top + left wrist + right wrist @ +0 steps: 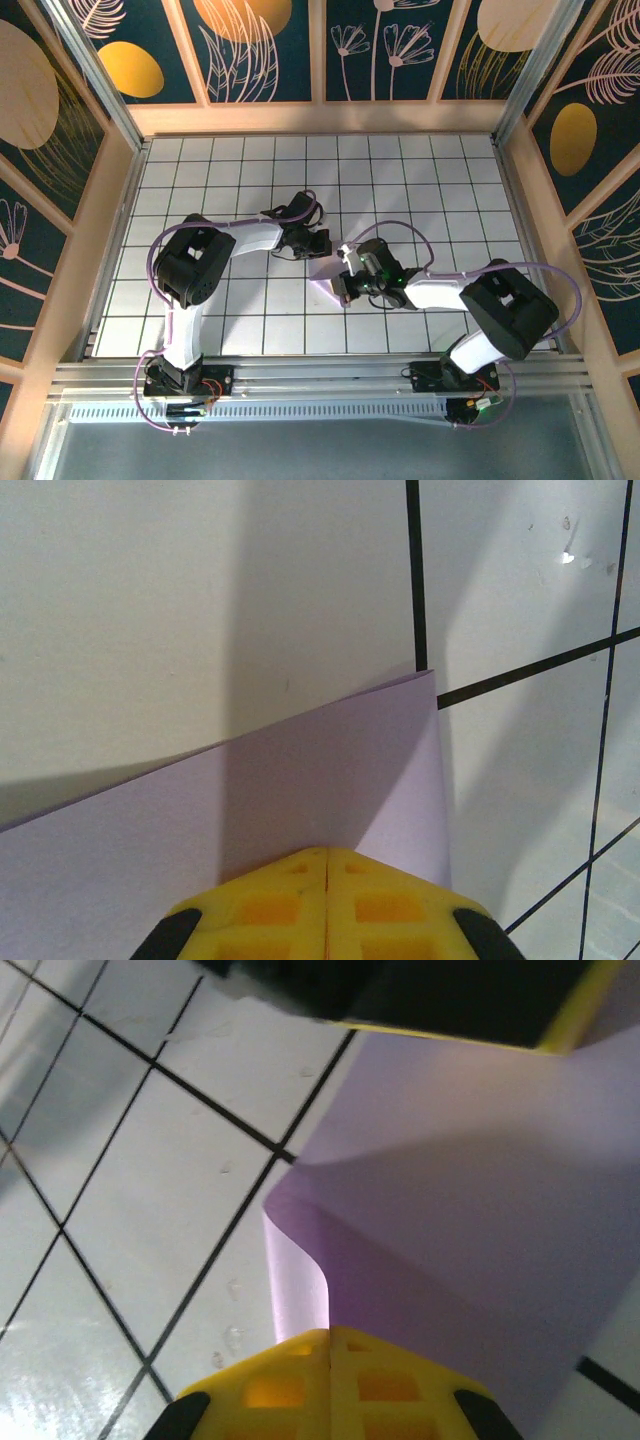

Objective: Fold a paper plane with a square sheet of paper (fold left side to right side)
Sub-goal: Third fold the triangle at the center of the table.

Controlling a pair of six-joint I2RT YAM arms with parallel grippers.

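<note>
**Lavender sheet pinched by the right gripper and pressed down by the left near the middle of the tiled table**

The square sheet of paper (328, 268) lies near the middle of the tiled table (240, 180), partly lifted off it. The left gripper (326, 852) is closed tight and presses down on the flat of the sheet. The right gripper (329, 1332) is clamped on an edge that curls up in a soft roll. The paper is thin, matt and limp; the tiles are glossy with dark grid lines. For a clean fold, the held side is best carried low, corners matched before creasing, and tension kept gentle.
</note>
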